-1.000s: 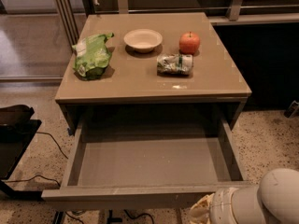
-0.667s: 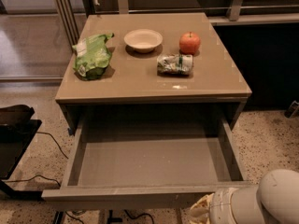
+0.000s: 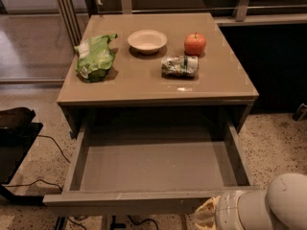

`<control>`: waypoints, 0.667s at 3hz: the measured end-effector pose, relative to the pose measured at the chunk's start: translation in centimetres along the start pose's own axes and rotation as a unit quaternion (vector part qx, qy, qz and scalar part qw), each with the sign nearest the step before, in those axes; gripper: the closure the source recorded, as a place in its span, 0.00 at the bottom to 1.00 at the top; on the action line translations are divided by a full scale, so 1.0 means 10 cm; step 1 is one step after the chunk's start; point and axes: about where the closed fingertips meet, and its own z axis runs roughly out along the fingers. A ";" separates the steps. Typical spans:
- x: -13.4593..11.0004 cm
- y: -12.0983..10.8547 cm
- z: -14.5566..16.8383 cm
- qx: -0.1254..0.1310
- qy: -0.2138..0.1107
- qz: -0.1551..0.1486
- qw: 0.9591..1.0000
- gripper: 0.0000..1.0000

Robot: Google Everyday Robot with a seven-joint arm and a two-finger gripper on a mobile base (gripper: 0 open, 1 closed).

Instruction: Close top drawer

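Note:
The top drawer is pulled far out of the grey-brown cabinet toward me. It is wide, shallow and empty inside. Its flat front edge runs along the bottom of the view with small pale scuffs. The two drawers below it are hidden under it. A white rounded part of my arm shows, at the bottom right corner just past the drawer's front right end. My gripper is in view beside it at the bottom edge.
On the cabinet top lie a green chip bag, a white bowl, a red apple and a crushed can lying on its side. A black object with cables sits on the floor at left.

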 end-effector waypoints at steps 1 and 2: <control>0.00 0.00 0.00 0.000 0.000 0.000 1.000 0.15; -0.09 -0.21 0.13 -0.007 -0.006 -0.007 1.000 0.17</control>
